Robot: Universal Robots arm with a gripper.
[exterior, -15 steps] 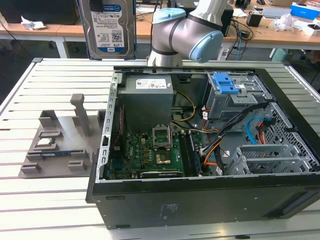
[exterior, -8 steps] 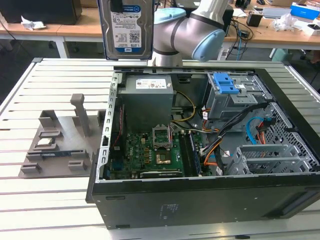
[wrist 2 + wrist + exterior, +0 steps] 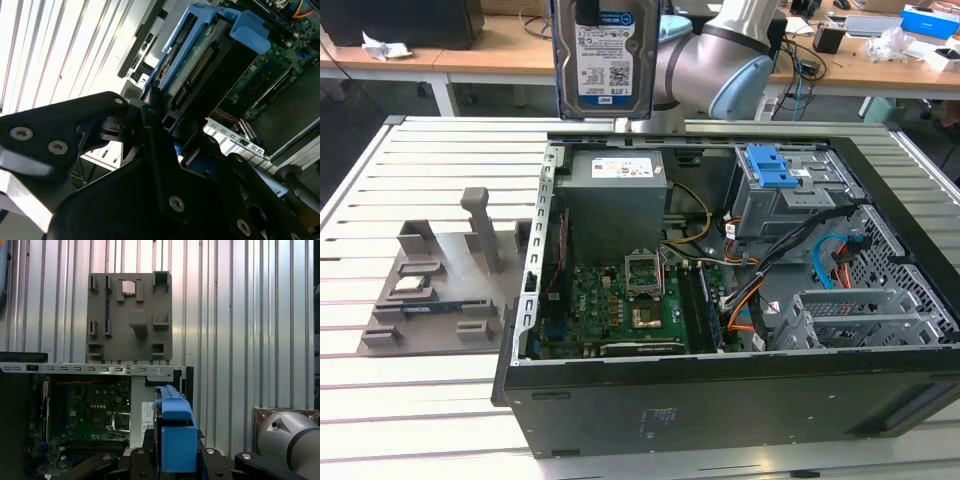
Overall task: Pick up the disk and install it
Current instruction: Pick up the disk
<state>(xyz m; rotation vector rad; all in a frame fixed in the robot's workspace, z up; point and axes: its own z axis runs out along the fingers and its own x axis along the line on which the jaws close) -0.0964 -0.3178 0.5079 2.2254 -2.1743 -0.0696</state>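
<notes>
Exterior view: the disk (image 3: 605,55) hangs upright in the air with its blue-and-white label facing the camera; it is well clear of the open computer case (image 3: 720,400) and appears above the grey power-supply box (image 3: 615,195); the robot arm (image 3: 720,60) stands just behind the disk.

Second wrist view: the end effector (image 3: 167,125) is clamped on the disk, its black fingers (image 3: 150,125) pressed against the end of the drive; the blue carrier frame runs along the drive's edges, and the connector side of the drive is turned toward this camera.

First wrist view: the blue frame is seen edge-on, rising between the black parts of the end effector; the case and the slatted tabletop (image 3: 420,420) lie beyond it.

Case interior, exterior view: the case lies on its side with the panel off; the green motherboard (image 3: 610,300) sits beside the power-supply box; a drive cage with a blue latch (image 3: 775,165) sits toward the exterior view's right; loose cables (image 3: 790,240) cross between the cage and the board.

On the tabletop, at the exterior view's left and just beside the case, rests a grey parts fixture (image 3: 440,290) with raised pockets; a small square chip (image 3: 410,283) lies in one pocket.
</notes>
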